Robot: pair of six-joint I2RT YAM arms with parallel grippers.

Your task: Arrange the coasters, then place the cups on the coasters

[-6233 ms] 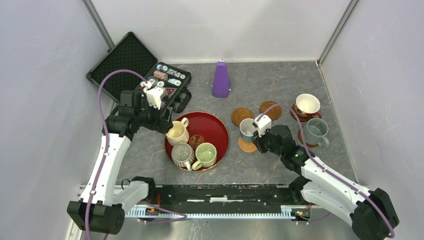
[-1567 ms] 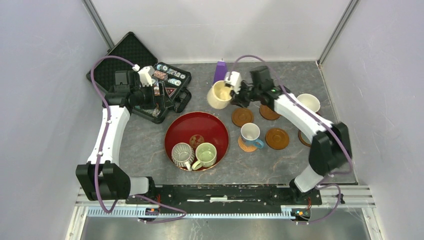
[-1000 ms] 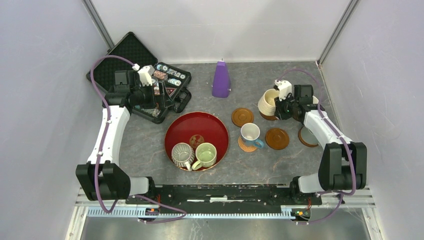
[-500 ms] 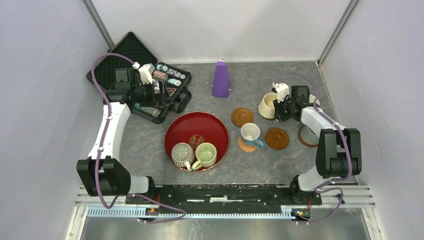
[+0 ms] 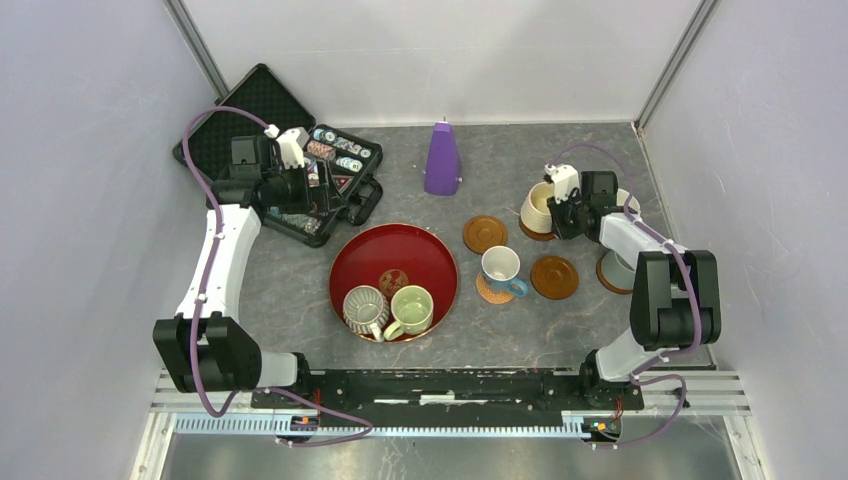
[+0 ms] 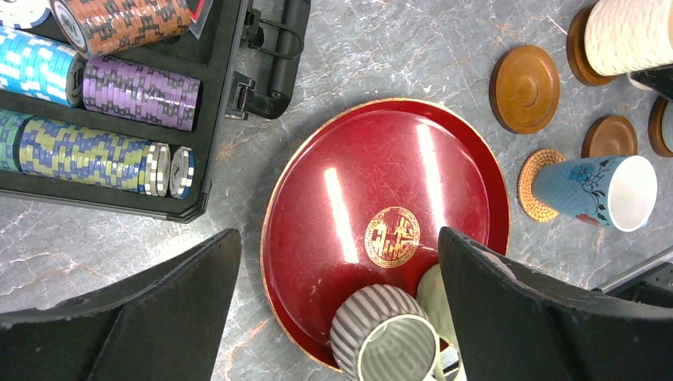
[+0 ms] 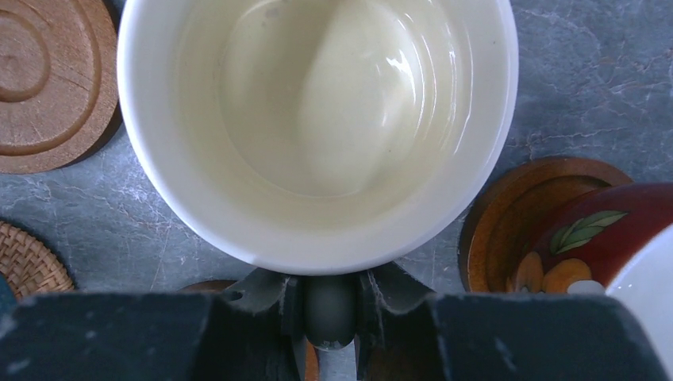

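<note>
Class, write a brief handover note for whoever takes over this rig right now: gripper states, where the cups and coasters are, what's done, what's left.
Left gripper: open, empty, by the chip case.
Right gripper: shut on the handle of the cream mug; mug over a far brown coaster, unclear if fully down.
Done: blue-handled mug on the woven coaster; patterned mug on a coaster; grey-blue mug mostly hidden by the right arm.
Left: release the cream mug; move the ribbed grey mug and pale green mug from the red tray to the two bare coasters.
</note>
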